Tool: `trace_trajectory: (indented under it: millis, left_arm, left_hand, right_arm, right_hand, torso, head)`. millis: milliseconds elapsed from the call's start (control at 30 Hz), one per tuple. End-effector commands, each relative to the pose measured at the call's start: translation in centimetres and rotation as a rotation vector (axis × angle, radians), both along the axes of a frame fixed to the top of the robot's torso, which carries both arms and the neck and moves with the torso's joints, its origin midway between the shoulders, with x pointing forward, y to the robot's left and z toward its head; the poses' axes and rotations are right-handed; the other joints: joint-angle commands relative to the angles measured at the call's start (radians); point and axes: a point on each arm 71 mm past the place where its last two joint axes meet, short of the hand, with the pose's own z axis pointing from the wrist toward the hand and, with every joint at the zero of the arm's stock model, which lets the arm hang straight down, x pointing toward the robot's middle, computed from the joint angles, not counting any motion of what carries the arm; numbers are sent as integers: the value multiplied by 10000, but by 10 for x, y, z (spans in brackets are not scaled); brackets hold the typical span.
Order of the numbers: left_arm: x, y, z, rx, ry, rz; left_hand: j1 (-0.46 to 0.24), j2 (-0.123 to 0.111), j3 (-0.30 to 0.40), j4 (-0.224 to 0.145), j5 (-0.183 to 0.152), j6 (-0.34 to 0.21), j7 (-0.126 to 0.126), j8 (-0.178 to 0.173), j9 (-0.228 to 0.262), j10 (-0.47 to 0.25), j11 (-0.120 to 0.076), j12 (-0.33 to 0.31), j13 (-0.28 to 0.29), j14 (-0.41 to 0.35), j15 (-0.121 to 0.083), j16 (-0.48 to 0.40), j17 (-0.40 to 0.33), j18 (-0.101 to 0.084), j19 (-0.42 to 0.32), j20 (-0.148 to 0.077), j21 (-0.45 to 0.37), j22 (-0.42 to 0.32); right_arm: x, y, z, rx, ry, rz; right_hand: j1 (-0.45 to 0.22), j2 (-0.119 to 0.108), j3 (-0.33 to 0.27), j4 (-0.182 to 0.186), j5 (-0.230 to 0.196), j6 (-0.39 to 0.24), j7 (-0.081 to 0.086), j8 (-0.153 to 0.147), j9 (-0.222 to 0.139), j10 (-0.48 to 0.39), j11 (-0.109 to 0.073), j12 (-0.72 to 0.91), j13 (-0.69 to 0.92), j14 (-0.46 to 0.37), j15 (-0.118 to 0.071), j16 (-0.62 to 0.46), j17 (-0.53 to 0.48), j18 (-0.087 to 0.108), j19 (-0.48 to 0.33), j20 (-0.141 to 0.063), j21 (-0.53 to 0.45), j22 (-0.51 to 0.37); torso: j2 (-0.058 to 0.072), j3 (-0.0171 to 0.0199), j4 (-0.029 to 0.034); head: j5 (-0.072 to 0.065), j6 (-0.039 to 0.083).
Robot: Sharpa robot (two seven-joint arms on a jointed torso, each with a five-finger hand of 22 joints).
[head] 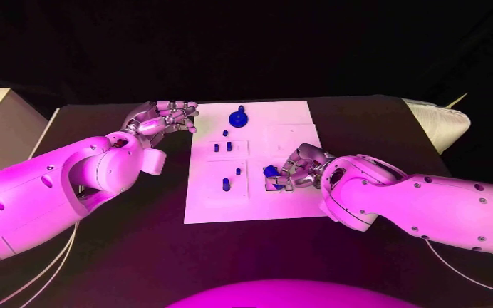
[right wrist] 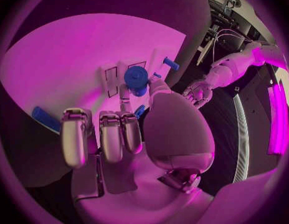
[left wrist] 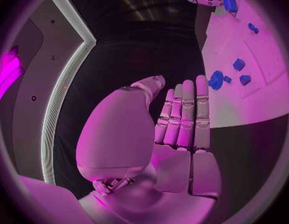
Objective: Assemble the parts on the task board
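1. The left hand (head: 164, 117) hovers over the black desk (head: 123, 251) just beside the board's far left corner, fingers (left wrist: 185, 109) straight, together, holding nothing.
2. The flat white task board (head: 257, 204) carries small blue parts (head: 239, 117).
3. The right hand (head: 293, 170) hovers over the board's right side, fingers pinching a round blue part (right wrist: 136, 77).

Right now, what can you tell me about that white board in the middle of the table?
The task board is a flat white rectangular plate lying on the black table. Faint outlines mark square panels on its surface. Small blue parts sit on it: a round one near the far edge and several small pieces around the middle. The right hand is over its near right part, fingers around a blue piece. The left hand is beside the far left corner, apparently not touching.
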Motion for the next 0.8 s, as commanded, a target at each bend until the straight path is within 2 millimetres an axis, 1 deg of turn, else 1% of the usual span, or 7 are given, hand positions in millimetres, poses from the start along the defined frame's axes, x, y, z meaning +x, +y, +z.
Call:
trace_trajectory:
  millis: [33, 267, 400, 533, 600, 667, 800]
  left_arm:
    - [0, -1, 1, -113, -35, -81]
    - [0, -1, 1, -103, -32, -68]
    - [-1, 0, 1, -89, -30, -45]
    - [-1, 1, 1, -86, -28, -45]
    - [-1, 1, 1, -86, -26, -47]
    - [-1, 1, 1, -84, -25, -45]
    - [-1, 1, 1, -79, -22, -35]
  left_hand:
    - [65, 66, 5, 55, 11, -62, -5, -12, -9, -49, -10, 64, -14, 39, 6, -42, 10, 134, 73, -7, -56, -9]
    - [65, 66, 5, 55, 11, -62, -5, -12, -9, -49, -10, 64, -14, 39, 6, -42, 10, 134, 73, -7, -56, -9]
    - [73, 72, -1, 79, 12, -63, -3, -9, -15, -55, -8, 73, -17, 38, 7, -45, 14, 133, 85, -7, -73, -22]
    - [73, 72, -1, 79, 12, -63, -3, -9, -15, -55, -8, 73, -17, 38, 7, -45, 14, 133, 85, -7, -73, -22]
    - [73, 72, -1, 79, 12, -63, -3, -9, -15, -55, -8, 73, -17, 38, 7, -45, 14, 133, 85, -7, -73, -22]
    - [73, 72, -1, 79, 12, -63, -3, -9, -15, -55, -8, 73, -17, 38, 7, -45, 14, 133, 85, -7, -73, -22]
    - [73, 72, -1, 79, 12, -63, -3, -9, -15, -55, -8, 73, -17, 38, 7, -45, 14, 133, 85, -7, -73, -22]
  right_arm:
    - [1, -1, -3, -298, 54, 78]
    - [5, 0, -3, -344, -184, -5]
    - [5, 1, -3, -368, -197, 55]
    - [2, 5, -2, -325, -141, 283]
    - [1, 7, -2, -292, -121, 384]
    - [0, 9, -1, -266, -121, 482]
    - [-2, 11, 0, -291, -192, 632]
  right_hand:
    - [-180, 8, 31, 19, -66, 70, 14, -3, -7, 1060, -37, 21, 2629, 1043, -50, 43, 2630, -142, 882, -40, 28, 2195]
    - [-313, 115, 54, 14, -127, 109, -11, 37, 8, 1060, -57, 21, 2629, 1043, -64, 43, 2630, -149, 889, -50, 62, 2212]
    - [-389, 133, 47, 16, -192, 126, -20, 56, 15, 1060, -66, 21, 2629, 1043, -73, 43, 2630, -151, 892, -56, 76, 2219]
    - [-1053, 70, -254, 36, -844, 170, -62, 176, 70, 1060, -97, 21, 2629, 1043, -104, 43, 2630, -163, 903, -84, 129, 2249]
    - [-1496, 175, -607, 34, -853, 158, -70, 237, 103, 1060, -108, 21, 2629, 1043, -111, 43, 2630, -168, 909, -93, 154, 2264]
    - [-1644, 211, -789, 37, -979, 150, -75, 269, 120, 1060, -112, 21, 2629, 1043, -115, 43, 2630, -172, 912, -97, 172, 2273]
    - [-2162, 260, -1227, 52, -1393, 126, -83, 357, 162, 1060, -119, 21, 2629, 1043, -120, 43, 2630, -177, 917, -103, 190, 2287]
  torso:
    - [-1, -6, -3]
    - [8, -5, 23]
    - [5, -9, 11]
    - [3, -8, 2]
    - [1, 1, -1]
    - [1, 4, 4]
    - [1, 5, 1]
  head:
    - [0, 13]
    - [-1, 19]
    - [4, 8]
    - [16, 4]
    - [23, 1]
    - [23, -2]
    - [32, -7]
